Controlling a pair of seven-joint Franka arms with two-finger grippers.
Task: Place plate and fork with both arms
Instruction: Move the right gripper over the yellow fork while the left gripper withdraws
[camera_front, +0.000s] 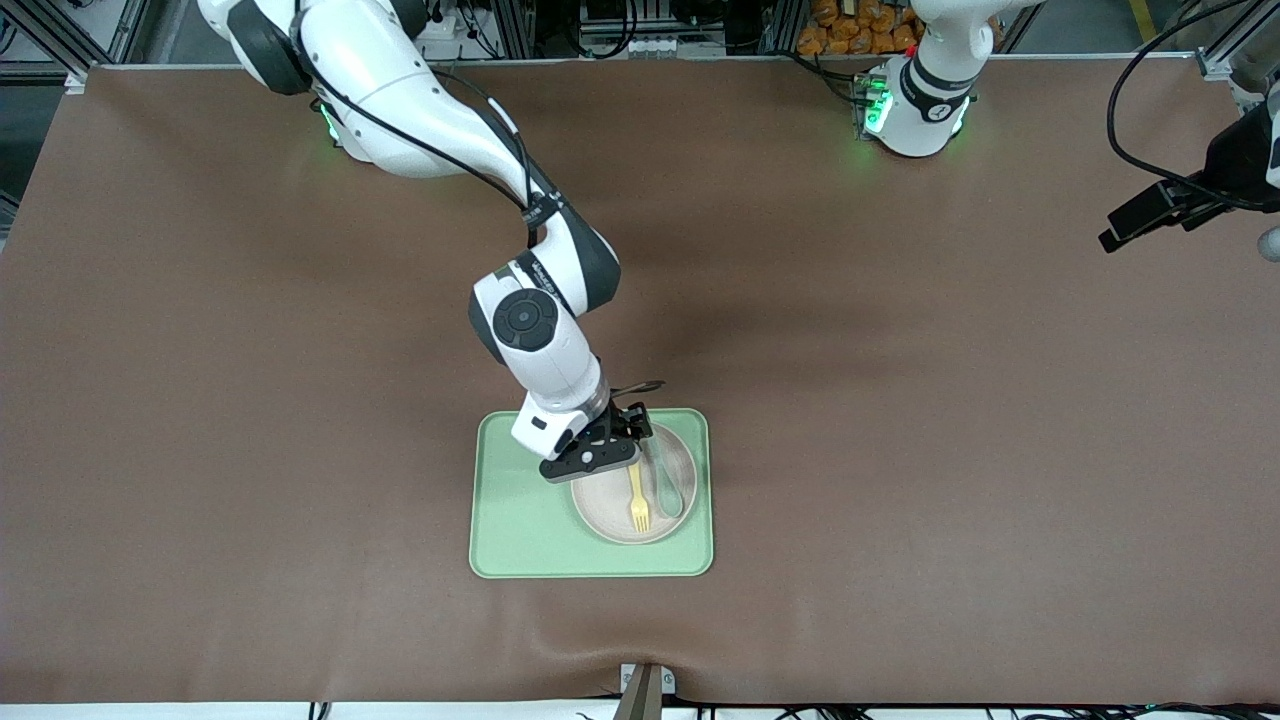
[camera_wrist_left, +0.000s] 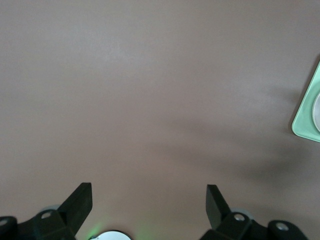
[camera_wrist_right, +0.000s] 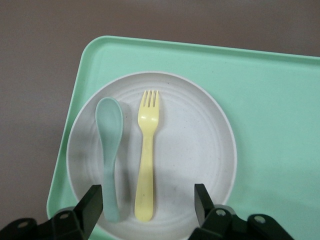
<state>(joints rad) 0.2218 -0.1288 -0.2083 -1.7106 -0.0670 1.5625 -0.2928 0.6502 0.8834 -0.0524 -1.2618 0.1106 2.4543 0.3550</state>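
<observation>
1. We see the plate lying flat in the tray, in the part of the tray toward the left arm's end of the counter. In the right wrist view the plate is round and off-white, directly under the right gripper.
2. The fork lies on the plate, just beside the spoon. In the right wrist view the yellow fork and the grey-green spoon lie side by side and do not seem to touch each other. The handle end of the fork is the end closest to the gripper, and its tines point away from it.
3. The right gripper hangs low over the plate, above the handle ends of the fork and the spoon. In the right wrist view this gripper has its fingers spread apart, one on each side of the fork handle. We see a gap between each finger and the fork, so the gripper holds nothing.
4. The tray is pale green and rectangular. It lies on the brown counter under the right gripper, in the part of the counter closer to the front camera.
5. The left gripper waits well apart from the tray, toward the left arm's end of the counter. Its fingers are spread wide and nothing is between them. Below it we see only the bare counter, with a corner of the tray at the edge of that view.
</observation>
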